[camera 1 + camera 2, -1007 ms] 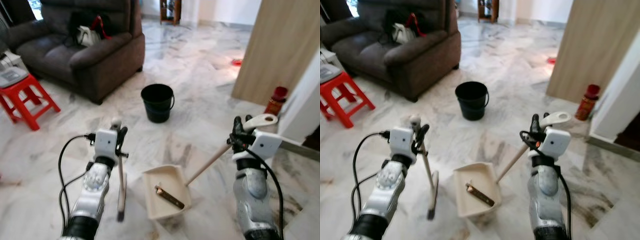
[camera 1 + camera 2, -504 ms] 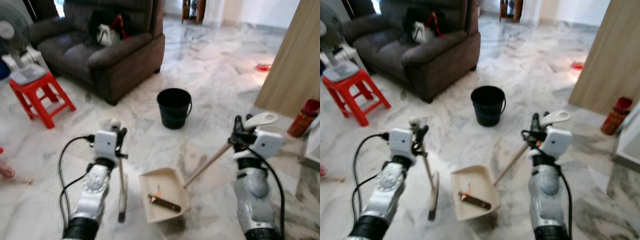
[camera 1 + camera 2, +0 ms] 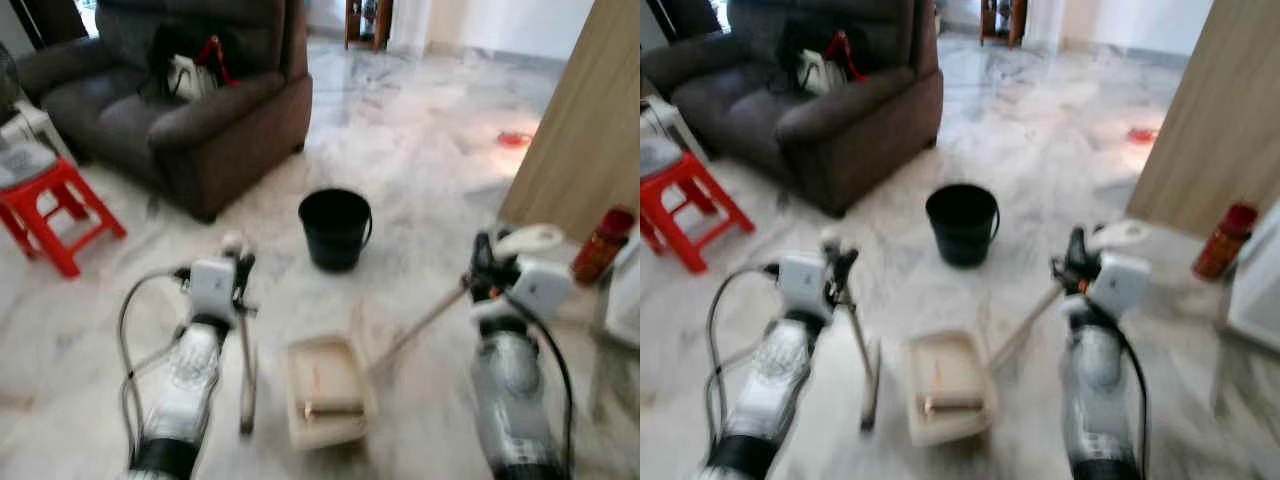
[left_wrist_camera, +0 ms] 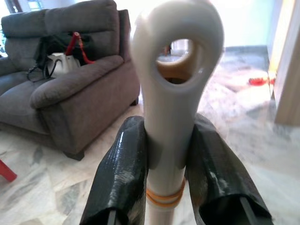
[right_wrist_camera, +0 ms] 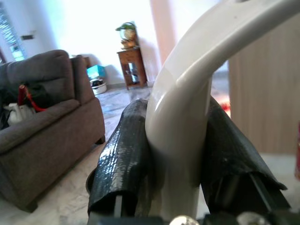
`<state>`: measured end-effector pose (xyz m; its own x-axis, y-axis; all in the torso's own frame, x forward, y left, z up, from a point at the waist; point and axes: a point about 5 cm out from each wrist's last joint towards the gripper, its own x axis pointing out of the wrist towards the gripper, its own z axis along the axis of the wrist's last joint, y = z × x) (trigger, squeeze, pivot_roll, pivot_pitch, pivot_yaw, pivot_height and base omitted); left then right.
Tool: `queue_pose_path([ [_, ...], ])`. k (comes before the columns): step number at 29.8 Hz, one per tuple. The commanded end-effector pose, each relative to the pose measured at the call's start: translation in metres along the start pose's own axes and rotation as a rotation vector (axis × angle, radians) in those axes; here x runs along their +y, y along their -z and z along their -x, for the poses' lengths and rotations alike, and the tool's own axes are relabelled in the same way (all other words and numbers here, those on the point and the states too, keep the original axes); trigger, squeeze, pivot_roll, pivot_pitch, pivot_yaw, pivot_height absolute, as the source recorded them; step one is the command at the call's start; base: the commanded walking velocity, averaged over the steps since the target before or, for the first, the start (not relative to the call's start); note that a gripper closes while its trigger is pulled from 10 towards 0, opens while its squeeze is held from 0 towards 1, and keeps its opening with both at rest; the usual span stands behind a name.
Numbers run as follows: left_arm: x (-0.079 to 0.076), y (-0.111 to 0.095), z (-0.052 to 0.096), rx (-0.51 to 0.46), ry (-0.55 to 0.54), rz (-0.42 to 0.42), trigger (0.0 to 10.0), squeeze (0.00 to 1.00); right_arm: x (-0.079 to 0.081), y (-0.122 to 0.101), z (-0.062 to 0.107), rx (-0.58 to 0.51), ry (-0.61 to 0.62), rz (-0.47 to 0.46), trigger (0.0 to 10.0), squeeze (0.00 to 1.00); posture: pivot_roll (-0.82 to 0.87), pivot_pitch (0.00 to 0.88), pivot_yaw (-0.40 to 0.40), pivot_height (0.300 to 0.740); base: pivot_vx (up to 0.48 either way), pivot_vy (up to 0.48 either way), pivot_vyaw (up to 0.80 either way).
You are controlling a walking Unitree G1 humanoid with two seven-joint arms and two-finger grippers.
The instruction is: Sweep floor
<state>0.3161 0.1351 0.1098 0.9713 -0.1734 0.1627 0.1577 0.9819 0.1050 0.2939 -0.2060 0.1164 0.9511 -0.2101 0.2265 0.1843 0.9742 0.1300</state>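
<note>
Both grippers clamping sweeping tools over a marble floor (image 3: 420,130).

The left gripper (image 4: 165,154) is pinching a smooth white broom (image 3: 245,375) handle with a looped end; the right gripper (image 5: 176,154) is squeezing the curved dustpan (image 3: 325,392) handle. The pan is hanging just above the floor between the arms, near a black bucket (image 3: 335,228); its contents are blurring beyond recognition.

Bare marble floor (image 3: 420,140) lies open ahead; a black bucket (image 3: 335,228) stands mid-floor beyond the dustpan (image 3: 325,390), a sofa (image 3: 200,120) crowds the far left, a wooden panel (image 3: 585,120) the right.
</note>
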Motion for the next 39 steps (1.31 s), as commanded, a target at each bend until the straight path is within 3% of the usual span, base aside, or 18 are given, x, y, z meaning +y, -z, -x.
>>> queue_pose_path([
  [1,0.0105,-0.0090,-0.0018,-0.042,-0.026,-0.017,10.0,0.00,0.0135,-0.0142,-0.0074,-0.070,-0.036,-0.032,10.0,0.00,-0.09,0.000,0.039,0.740,0.379,0.000,0.00],
  [39,0.0087,-0.0095,-0.0022,-0.043,-0.017,-0.012,10.0,0.00,0.0093,-0.0233,-0.0125,-0.101,-0.022,-0.032,10.0,0.00,-0.09,0.000,0.039,0.740,0.378,0.000,-0.08],
])
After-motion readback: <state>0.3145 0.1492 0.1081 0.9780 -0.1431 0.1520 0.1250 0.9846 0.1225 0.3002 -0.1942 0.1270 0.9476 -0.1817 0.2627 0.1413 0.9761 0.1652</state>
